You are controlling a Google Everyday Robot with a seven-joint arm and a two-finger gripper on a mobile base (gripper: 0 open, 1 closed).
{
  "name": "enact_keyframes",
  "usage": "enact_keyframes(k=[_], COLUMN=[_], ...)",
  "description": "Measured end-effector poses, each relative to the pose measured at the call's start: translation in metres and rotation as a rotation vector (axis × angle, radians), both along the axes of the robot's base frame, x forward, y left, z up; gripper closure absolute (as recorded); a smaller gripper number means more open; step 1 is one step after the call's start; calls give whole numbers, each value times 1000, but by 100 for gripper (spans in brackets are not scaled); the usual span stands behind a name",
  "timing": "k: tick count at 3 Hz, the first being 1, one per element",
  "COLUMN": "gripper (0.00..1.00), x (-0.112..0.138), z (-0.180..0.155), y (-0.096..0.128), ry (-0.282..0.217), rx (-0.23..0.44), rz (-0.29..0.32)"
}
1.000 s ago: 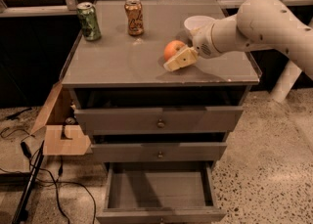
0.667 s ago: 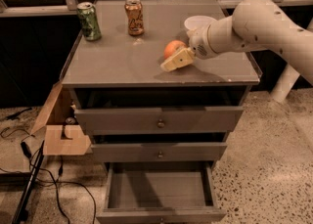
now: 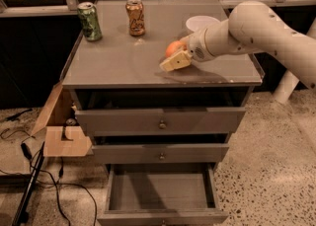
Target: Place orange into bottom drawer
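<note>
The orange [image 3: 173, 48] rests on the grey cabinet top [image 3: 118, 59], right of centre, just in front of the white bowl. My gripper [image 3: 174, 58] is at the orange, reaching in from the right, with its cream tip low against the orange's front side and close to the top's surface. The rest of the orange is hidden behind the wrist. The bottom drawer [image 3: 159, 190] is pulled out and open below, with nothing in it. The two drawers above it are only slightly ajar.
A green can [image 3: 90, 21] and an orange-gold can [image 3: 135, 17] stand at the back left of the top. A white bowl [image 3: 201, 22] sits behind the wrist. A cardboard box [image 3: 61, 133] and cables [image 3: 44, 180] lie left of the cabinet.
The gripper has shifted slightly left along the front of the orange. The orange has stayed almost in place on the cabinet top.
</note>
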State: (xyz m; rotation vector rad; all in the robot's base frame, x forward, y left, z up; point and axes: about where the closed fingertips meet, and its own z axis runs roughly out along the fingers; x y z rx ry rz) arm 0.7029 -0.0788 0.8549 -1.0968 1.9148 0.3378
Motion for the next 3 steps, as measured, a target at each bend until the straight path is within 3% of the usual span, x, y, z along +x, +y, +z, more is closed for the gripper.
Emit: enact_keyframes(k=[3], gripper=[97], x=[1], z=[-5], y=[2], ry=[10], rx=[7], rz=[5])
